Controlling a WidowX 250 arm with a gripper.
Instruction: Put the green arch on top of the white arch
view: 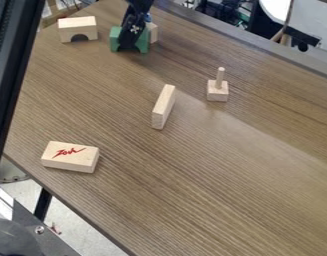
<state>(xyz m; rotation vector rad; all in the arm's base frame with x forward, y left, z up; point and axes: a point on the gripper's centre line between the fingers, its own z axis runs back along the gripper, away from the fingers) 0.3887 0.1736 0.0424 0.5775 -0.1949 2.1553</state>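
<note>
As gripper point(128, 46) hangs at green arch point(116, 41), approx. 12 o'clock | can't tell grip | white arch point(77, 28), 11 o'clock, bare-topped; stacking TBD

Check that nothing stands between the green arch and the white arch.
Nothing visible stands between the green arch and the white arch, just bare tabletop. The tool is right at the green arch.

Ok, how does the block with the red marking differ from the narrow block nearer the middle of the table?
The marked block lies with its broad face up; the narrow block stands on edge. The marked block's long side runs mostly across the picture, the narrow block's mostly up and down. Both are pale wood.
</note>
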